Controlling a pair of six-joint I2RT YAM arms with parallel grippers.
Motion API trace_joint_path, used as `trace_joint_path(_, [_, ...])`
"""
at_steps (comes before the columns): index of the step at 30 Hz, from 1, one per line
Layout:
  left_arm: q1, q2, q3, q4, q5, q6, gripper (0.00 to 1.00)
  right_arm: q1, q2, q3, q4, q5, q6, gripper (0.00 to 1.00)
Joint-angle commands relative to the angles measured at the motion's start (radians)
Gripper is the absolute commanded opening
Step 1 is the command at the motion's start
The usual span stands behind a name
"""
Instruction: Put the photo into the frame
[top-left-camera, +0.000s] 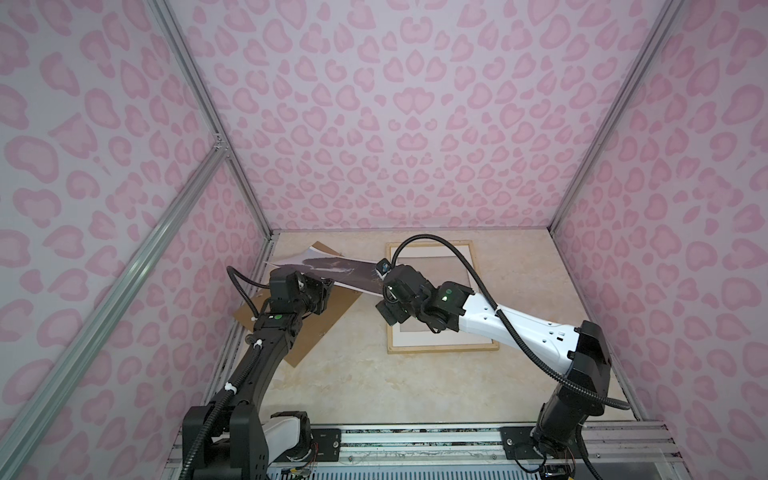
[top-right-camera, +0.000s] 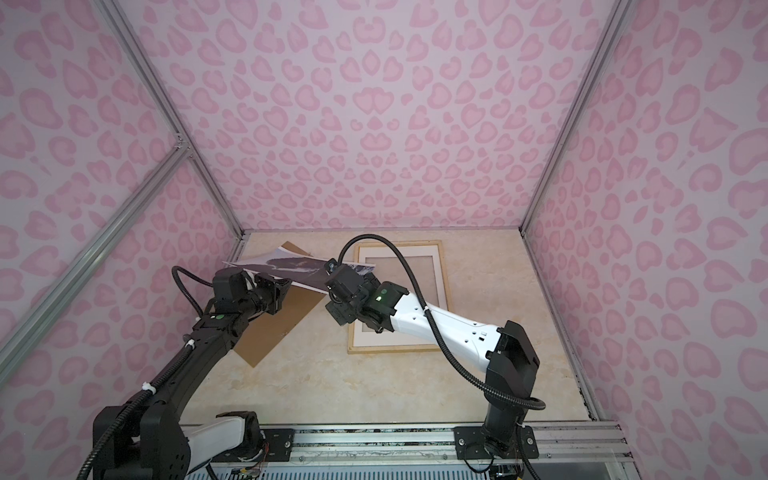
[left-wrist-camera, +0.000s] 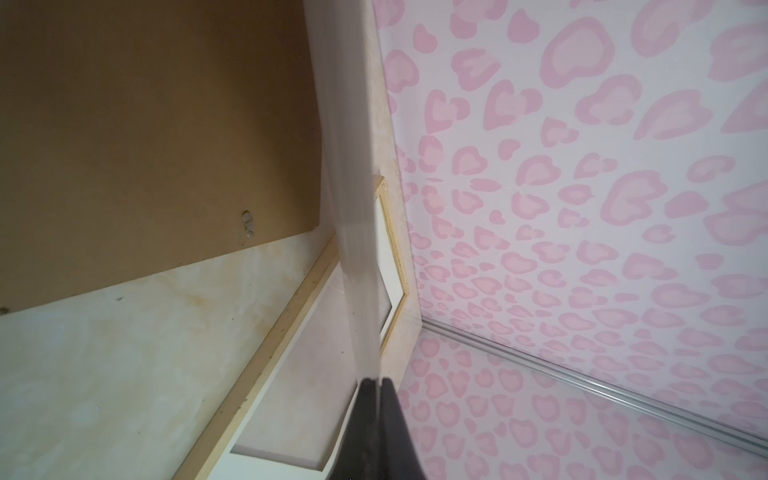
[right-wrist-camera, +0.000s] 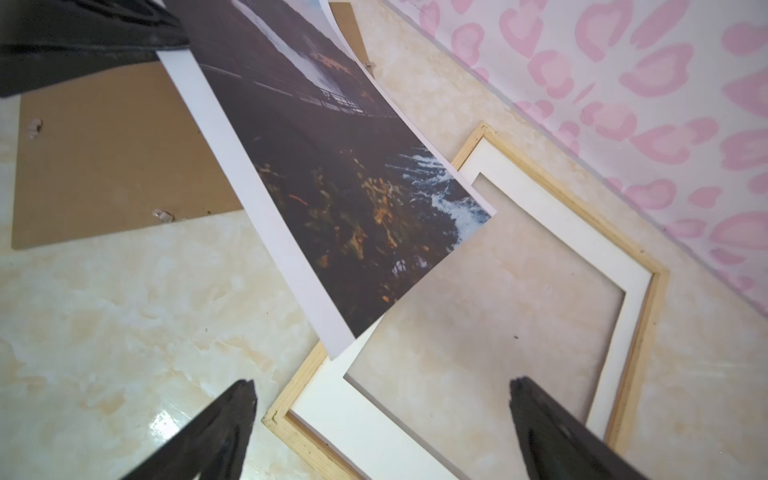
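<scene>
- Thin glossy waterfall photo (right-wrist-camera: 332, 187) sags in the air over flat brown backing board (top-left-camera: 316, 328) and far left corner of pale wooden rectangular frame (top-left-camera: 442, 348).
- Left gripper (left-wrist-camera: 377, 380) jaws pinch photo's white margin.
- Right gripper (right-wrist-camera: 382, 386) jaws spread wide, empty, above white mat (right-wrist-camera: 540, 205).
- Marbled table (top-left-camera: 415, 386) bare in front.

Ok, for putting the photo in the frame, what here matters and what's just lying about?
For the job: photo, held by the shut left gripper; frame; open right gripper.
Lying about: brown backing board; white mat board, sitting in the frame.
</scene>
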Motion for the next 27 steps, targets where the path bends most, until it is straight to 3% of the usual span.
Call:
trace_joint_path(1, [0.000,-0.004,0.033,-0.149,-0.014,0.104,0.03,0.037,0.050,0.079,-0.056,0.025,-0.167,0.98])
trace_joint_path(6, [0.000,0.004,0.057,-0.181,-0.017,0.128,0.03,0.082,0.133,0.213,-0.141,-0.186,-0.228,0.96])
trace_joint_path(13, [0.000,0.003,0.079,-0.202,-0.017,0.142,0.03,0.082,0.260,0.329,-0.231,-0.162,-0.239,0.89])
trace_joint_path(16, [0.000,0.001,0.086,-0.206,-0.012,0.143,0.03,0.073,0.307,0.365,-0.247,-0.150,-0.247,0.79])
trace_joint_path(25, [0.000,-0.003,0.095,-0.219,-0.018,0.150,0.03,0.067,0.367,0.418,-0.261,-0.124,-0.257,0.36])
trace_joint_path(27, [0.000,0.001,0.097,-0.222,-0.017,0.150,0.03,0.071,0.360,0.416,-0.258,-0.123,-0.256,0.31])
